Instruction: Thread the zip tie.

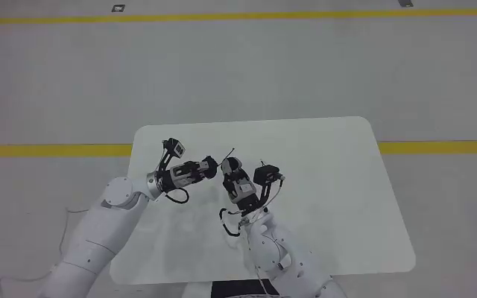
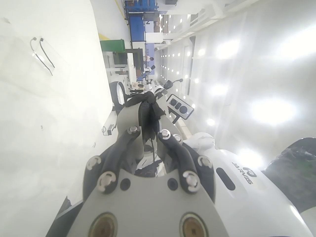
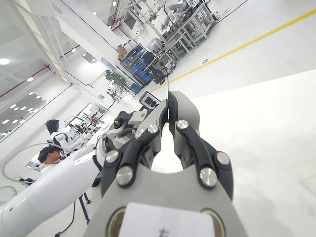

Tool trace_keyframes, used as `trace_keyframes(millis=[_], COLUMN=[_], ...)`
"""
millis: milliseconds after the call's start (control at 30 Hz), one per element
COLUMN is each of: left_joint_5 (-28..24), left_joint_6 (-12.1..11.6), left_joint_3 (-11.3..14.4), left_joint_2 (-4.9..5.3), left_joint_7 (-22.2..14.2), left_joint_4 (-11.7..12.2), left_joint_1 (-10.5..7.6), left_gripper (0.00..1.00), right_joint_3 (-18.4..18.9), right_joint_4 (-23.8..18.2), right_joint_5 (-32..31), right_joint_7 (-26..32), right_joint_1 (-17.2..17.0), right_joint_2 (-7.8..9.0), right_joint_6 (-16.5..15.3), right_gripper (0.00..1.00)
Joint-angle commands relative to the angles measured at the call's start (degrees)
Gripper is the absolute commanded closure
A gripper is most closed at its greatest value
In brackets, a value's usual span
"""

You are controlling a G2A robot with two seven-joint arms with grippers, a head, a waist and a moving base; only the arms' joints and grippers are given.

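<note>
Zip tie [image 3: 167, 82]: thin black strip, held in the air above the surface [image 1: 328, 171], between the two arms. Its free end pokes straight out past the tips of the right end effector [image 3: 168, 101].
Done: the tie is off the surface and held.
Threading: judged not finished. The free end stands bare with nothing slipped over it. I cannot make out the head.
Left to do: by my reading, bring the free end into the head and pull it through.
Right end effector: jaws closed flat together on the strip, pads pinching it just short of the tips.
Left end effector [image 2: 147, 107]: jaws drawn together with no gap to be seen. A thin dark strand runs down between the fingers, taken to be another part of the same tie. In the top view its tips sit just beside the right one's, close to touching.
Surface: white. Two further thin dark strips [image 2: 42, 55] lie on it, well apart from both end effectors, on what looks like a clear sheet.
</note>
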Motion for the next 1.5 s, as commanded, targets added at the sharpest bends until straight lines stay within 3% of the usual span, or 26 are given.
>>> trace_keyframes(millis=[0, 633, 767, 1200, 1367, 1467], left_joint_5=[0.05, -0.19, -0.14, -0.25, -3.88, -7.63], left_joint_6=[0.04, -0.33, -0.33, -0.30, 0.59, 1.79], left_joint_3=[0.01, -0.42, -0.54, -0.77, -0.86, -1.16], left_joint_2=[0.01, 0.12, 0.15, 0.21, 0.11, 0.05], left_joint_7=[-0.01, 0.20, 0.19, 0.11, -1.89, -4.04], left_joint_4=[-0.02, -0.45, -0.55, -0.52, 0.25, 1.11], left_joint_1=[0.01, 0.40, 0.53, 0.60, 0.34, 0.25], left_gripper=[1.00, 1.00, 1.00, 1.00, 1.00, 1.00], right_joint_3=[0.00, -0.03, 0.06, 0.78, 1.87, 2.65], right_joint_4=[0.01, 0.58, 0.52, 0.00, -0.12, -0.04], right_joint_5=[0.08, 0.42, 0.38, 0.16, -0.49, -1.12], right_joint_7=[0.16, 0.42, 0.28, -0.28, -1.77, -2.69], right_joint_1=[0.01, 0.10, 0.00, -0.39, -1.31, -2.07], right_joint_2=[-0.03, -0.34, -0.38, -0.41, -0.16, 0.07], right_joint_6=[-0.16, -0.35, -0.37, -0.40, -1.40, -2.24], right_gripper=[1.00, 1.00, 0.72, 0.67, 0.51, 0.32])
